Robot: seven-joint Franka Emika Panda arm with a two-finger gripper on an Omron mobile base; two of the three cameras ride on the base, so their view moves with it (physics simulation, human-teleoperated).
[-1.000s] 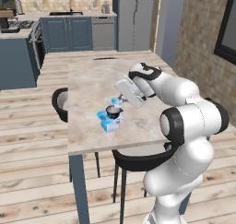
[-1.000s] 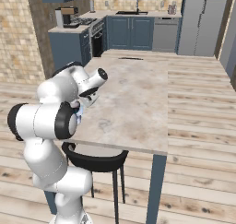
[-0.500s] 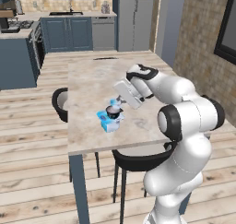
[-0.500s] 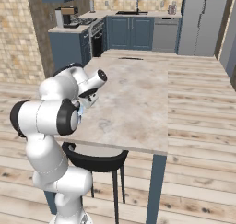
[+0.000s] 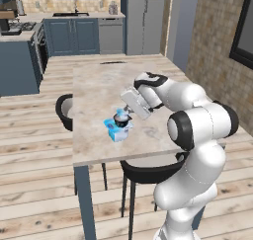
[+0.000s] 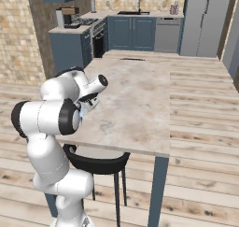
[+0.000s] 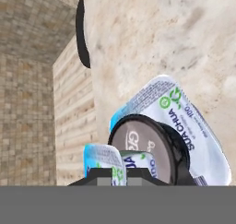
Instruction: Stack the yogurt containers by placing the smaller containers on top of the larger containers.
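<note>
At the table's near left part your gripper (image 7: 119,171) is closed on the tiny cup (image 7: 105,162), low above the black cup (image 7: 150,147), which sits on the tub (image 7: 184,121). If you let go off-centre, the tiny cup could tip or roll off the lid; a nudge from your fingers could also push the black cup off the tub.

Three yogurt containers (image 7: 175,126) (two rectangular), two chairs (image 5: 148,171).
</note>
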